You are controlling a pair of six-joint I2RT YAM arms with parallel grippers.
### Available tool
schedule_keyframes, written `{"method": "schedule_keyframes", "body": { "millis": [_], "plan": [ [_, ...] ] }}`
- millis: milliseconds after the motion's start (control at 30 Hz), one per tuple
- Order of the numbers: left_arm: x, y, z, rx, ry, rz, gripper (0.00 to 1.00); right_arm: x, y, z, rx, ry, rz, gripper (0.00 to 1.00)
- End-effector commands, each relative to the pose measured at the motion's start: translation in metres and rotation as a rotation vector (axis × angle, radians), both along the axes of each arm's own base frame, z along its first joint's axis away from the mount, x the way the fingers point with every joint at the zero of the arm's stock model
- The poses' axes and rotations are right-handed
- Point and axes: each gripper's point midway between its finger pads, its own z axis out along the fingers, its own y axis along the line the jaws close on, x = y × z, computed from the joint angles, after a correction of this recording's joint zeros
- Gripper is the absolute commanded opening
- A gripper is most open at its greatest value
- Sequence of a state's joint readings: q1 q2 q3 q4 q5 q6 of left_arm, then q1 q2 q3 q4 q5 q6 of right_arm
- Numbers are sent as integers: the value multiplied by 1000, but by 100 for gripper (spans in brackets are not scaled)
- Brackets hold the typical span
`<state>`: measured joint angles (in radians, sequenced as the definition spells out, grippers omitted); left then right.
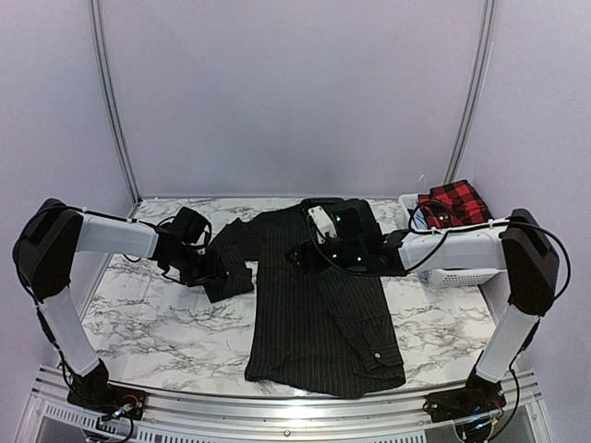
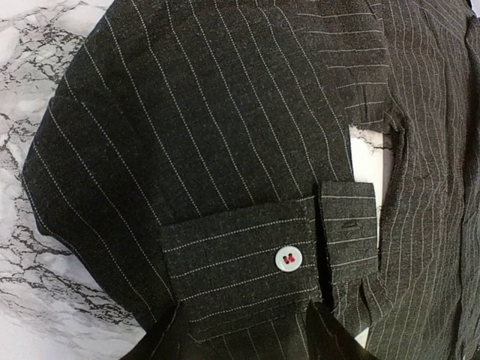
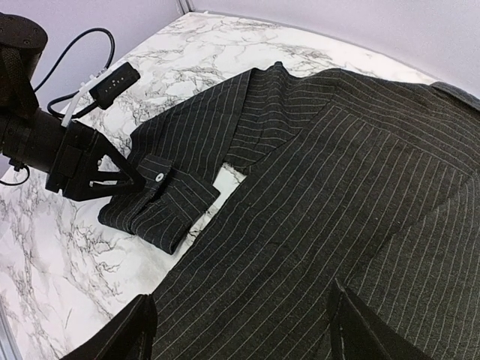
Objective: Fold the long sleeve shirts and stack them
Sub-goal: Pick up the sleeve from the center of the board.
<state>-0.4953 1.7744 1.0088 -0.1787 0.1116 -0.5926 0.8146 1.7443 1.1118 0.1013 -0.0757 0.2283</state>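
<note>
Left arm [image 1: 111, 235] and right arm [image 1: 452, 247] reach inward; right jaws gape.

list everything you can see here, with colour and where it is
black pinstriped button-up cloth shirt: 1, black with pale stripes, spread flat mid-table
red-and-black checked cloth shirt: 1, red and black, bundled in the basket
white plastic lattice basket: 1, white, far right of table
marble-patterned table: 1, white with grey veins, under everything
left gripper: 1, black, at the pinstriped shirt's folded sleeve cuff
right gripper: 1, black, open above that shirt's upper part
</note>
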Motion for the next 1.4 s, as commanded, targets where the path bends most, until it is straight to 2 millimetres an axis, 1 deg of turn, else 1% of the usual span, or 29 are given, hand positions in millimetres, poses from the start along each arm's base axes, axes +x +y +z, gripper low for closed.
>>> {"method": "schedule_keyframes", "body": {
  "millis": [0,100,267,367,500,600,667,833,967,1167,1300,1367],
  "plan": [
    [9,4,0,24,-5,17,56,-3,0,12,16,-15,-4,74],
    [11,6,1,36,-13,21,56,-3,0,12,16,-16,-4,74],
    [13,18,3,83,-38,52,57,-4,-1,11,13,-16,-1,74],
    [14,21,6,87,-44,59,57,-5,-1,10,14,-14,3,74],
    [17,17,8,70,-48,41,57,-5,-1,10,16,-15,4,74],
    [19,13,5,61,-36,27,56,-5,0,11,18,-14,5,74],
    [19,11,1,57,-26,23,52,-5,-1,12,19,-15,6,74],
    [21,6,3,37,-28,16,43,-6,-2,11,17,-15,1,74],
    [22,9,0,56,-30,26,43,-6,-2,10,18,-11,5,74],
    [22,19,-8,106,-25,48,46,-6,0,11,17,-13,10,74],
    [24,16,-11,104,-23,40,46,-6,0,10,13,-14,11,74],
    [25,13,-10,90,-22,30,44,-6,0,9,11,-12,12,74]
  ]
}}
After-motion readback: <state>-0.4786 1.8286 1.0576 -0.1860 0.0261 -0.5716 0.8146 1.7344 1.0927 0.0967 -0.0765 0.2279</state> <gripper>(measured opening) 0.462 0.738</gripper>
